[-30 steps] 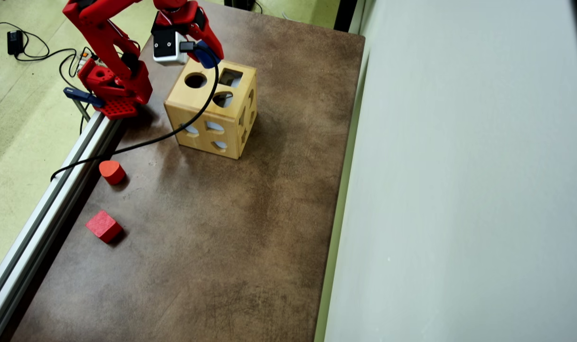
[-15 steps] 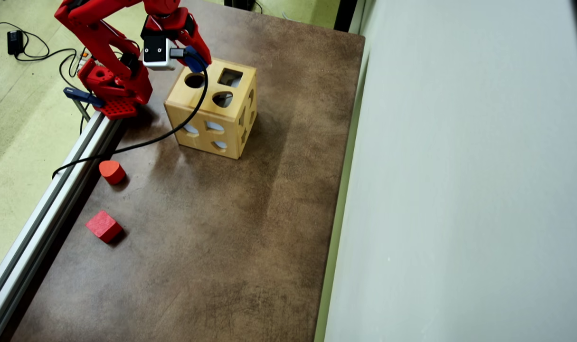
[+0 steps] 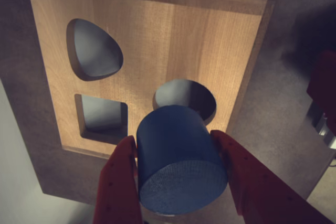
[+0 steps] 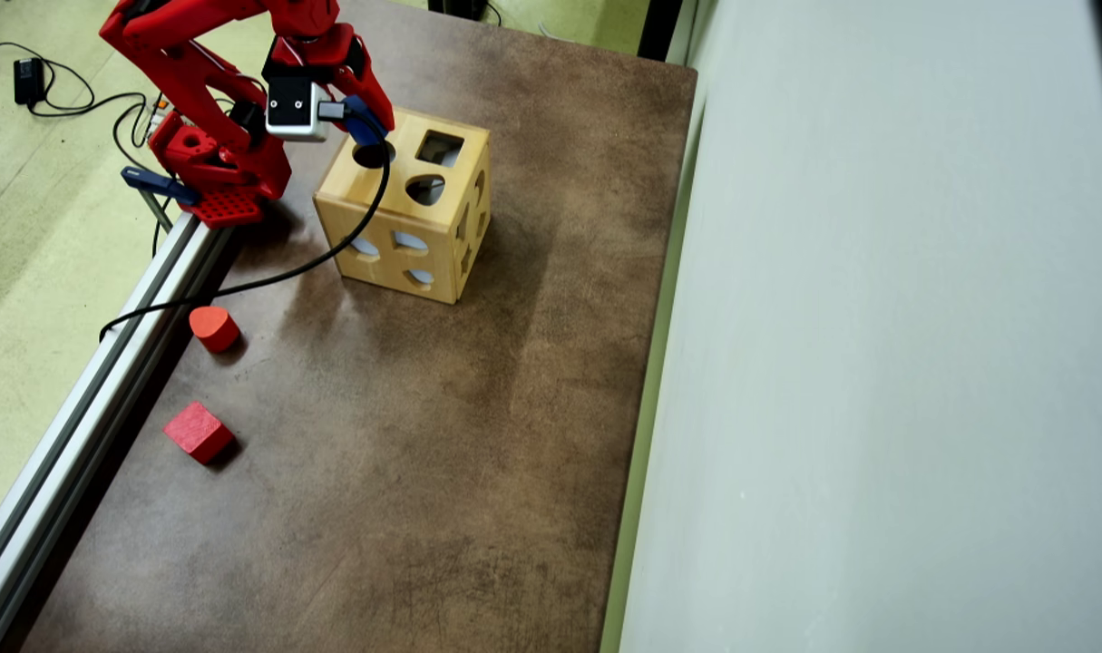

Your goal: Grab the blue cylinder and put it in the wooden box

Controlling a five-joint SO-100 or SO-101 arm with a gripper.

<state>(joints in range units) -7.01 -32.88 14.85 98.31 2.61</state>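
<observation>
We see the gripper (image 3: 178,156) clenched on the blue cylinder (image 3: 179,165), one red finger (image 3: 122,182) pressed on each side. The cylinder hangs just above the wooden box (image 3: 173,45), right over the round hole (image 3: 185,98) in its top face; square and rounded-triangle holes sit beside it. In the overhead view the gripper (image 4: 365,122) holds the cylinder (image 4: 362,124) at the box's (image 4: 405,231) back-left top corner. A red cube (image 4: 198,432) and a red rounded block (image 4: 213,327) lie on the table (image 4: 442,453), well apart from the box.
</observation>
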